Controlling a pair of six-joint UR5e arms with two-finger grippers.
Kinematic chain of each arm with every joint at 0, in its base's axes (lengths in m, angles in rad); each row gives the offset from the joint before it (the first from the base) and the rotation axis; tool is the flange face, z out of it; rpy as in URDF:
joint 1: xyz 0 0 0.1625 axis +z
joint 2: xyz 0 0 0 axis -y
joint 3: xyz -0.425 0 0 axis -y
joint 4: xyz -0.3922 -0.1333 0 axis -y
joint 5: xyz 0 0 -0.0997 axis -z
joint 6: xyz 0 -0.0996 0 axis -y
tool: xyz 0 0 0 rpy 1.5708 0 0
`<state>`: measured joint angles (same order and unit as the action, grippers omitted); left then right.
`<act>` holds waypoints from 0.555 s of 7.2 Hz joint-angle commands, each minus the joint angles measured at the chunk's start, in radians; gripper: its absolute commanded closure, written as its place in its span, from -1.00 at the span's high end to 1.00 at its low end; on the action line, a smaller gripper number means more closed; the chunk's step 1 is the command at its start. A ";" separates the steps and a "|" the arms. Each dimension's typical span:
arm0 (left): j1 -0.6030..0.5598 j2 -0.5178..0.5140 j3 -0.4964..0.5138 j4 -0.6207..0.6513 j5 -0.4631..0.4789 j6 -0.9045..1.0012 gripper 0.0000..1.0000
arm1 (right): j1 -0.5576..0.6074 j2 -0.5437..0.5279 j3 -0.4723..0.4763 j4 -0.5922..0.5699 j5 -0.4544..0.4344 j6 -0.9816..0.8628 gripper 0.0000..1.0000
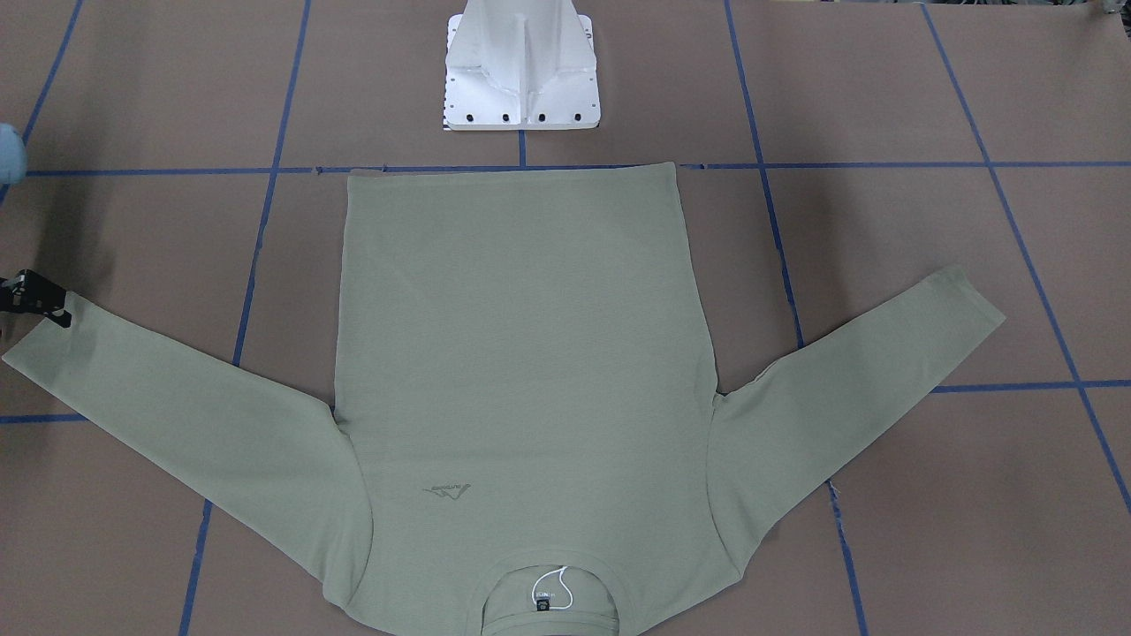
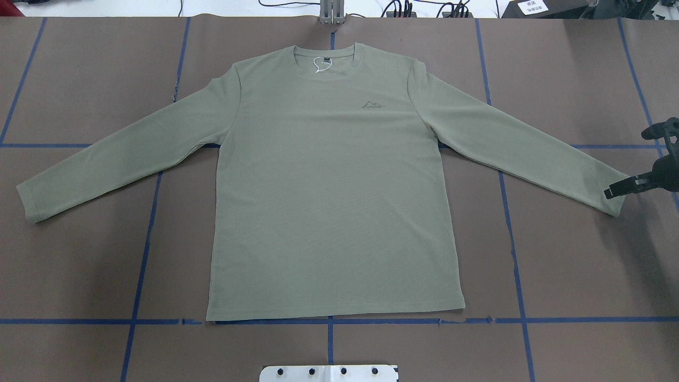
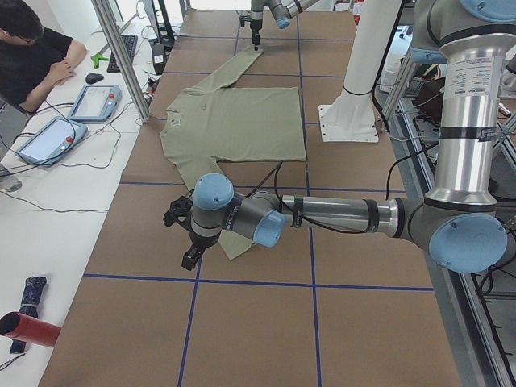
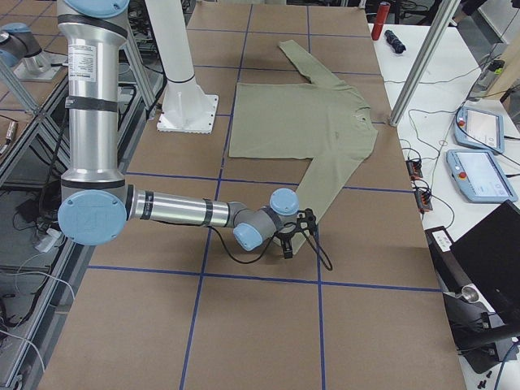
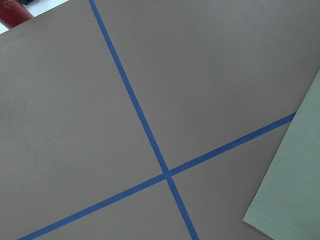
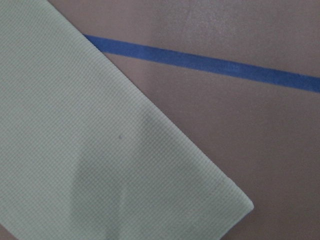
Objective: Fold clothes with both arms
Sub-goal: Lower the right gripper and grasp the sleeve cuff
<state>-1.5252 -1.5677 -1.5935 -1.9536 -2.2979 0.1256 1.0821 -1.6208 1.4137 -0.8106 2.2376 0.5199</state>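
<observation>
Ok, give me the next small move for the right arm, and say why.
Probably ease the right gripper onto the sleeve cuff and shut it. The shirt lies flat, unfolded, and the jaws stand open right at that cuff, so a grip looks like the first step.

My table (image 2: 79, 254) is brown, gridded with blue tape (image 2: 583, 320). Beyond its far edge runs a white bench (image 3: 56, 201) with two pendants (image 3: 94, 102) and a seated person (image 3: 32, 48). Aluminium posts (image 3: 129, 72) rise between.
</observation>
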 commanded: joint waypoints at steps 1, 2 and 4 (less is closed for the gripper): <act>-0.001 0.000 0.014 -0.013 0.000 0.000 1.00 | -0.004 -0.001 0.001 -0.008 -0.001 0.000 0.96; -0.001 0.000 0.012 -0.013 0.000 -0.001 1.00 | -0.005 -0.001 -0.001 -0.008 -0.001 0.000 0.82; 0.000 0.000 0.012 -0.014 0.000 0.000 1.00 | -0.004 -0.002 -0.001 -0.009 0.000 0.000 0.03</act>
<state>-1.5255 -1.5677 -1.5816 -1.9667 -2.2979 0.1254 1.0776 -1.6229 1.4130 -0.8194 2.2375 0.5201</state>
